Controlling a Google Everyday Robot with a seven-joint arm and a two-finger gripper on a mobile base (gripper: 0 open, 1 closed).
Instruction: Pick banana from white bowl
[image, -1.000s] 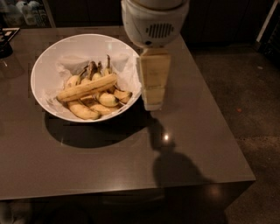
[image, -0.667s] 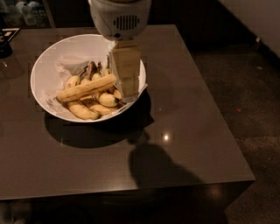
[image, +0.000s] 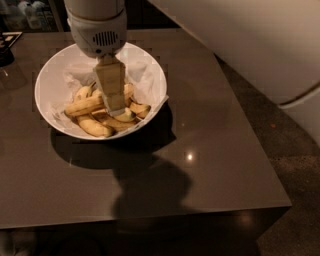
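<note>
The banana (image: 84, 106) lies nearly level among shorter bananas (image: 95, 127) on crumpled paper (image: 75, 75) in the white bowl (image: 46, 100), its right half partly hidden behind the claw (image: 115, 110). The claw hangs down into the bowl's middle; whether it is spread or pressed together cannot be told. The bowl sits on the dark bench (image: 210, 150)
</note>
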